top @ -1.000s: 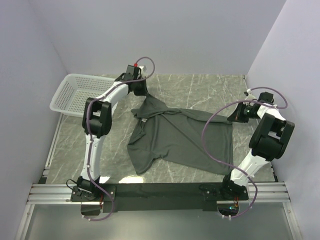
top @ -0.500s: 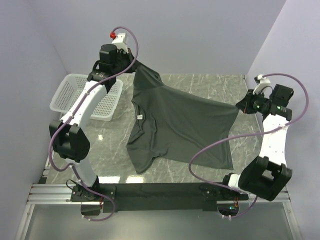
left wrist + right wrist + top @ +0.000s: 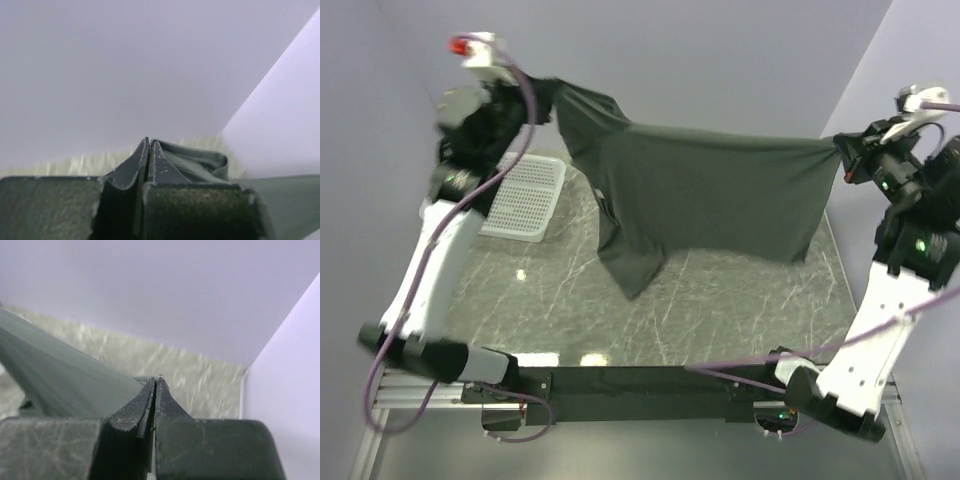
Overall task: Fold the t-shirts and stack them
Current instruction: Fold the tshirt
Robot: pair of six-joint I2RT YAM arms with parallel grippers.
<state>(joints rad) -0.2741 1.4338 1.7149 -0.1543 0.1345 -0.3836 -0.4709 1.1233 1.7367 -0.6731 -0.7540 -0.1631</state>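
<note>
The dark grey-green t-shirt (image 3: 710,190) hangs stretched in the air between my two raised arms, its lower part dangling to about the table. My left gripper (image 3: 545,92) is shut on the shirt's upper left corner; in the left wrist view its jaws (image 3: 148,150) pinch bunched cloth (image 3: 200,160). My right gripper (image 3: 842,150) is shut on the shirt's upper right corner; in the right wrist view its jaws (image 3: 156,387) pinch the cloth edge (image 3: 60,375), which runs off taut to the left.
The white mesh basket (image 3: 525,195) lies at the back left of the marble table (image 3: 720,310), under the left arm. Pale walls close in on three sides. The arms' base rail (image 3: 640,380) runs along the near edge.
Both arms have risen and spread apart, lifting the shirt off the table until it hangs stretched between them. Both grippers stay shut on it.
</note>
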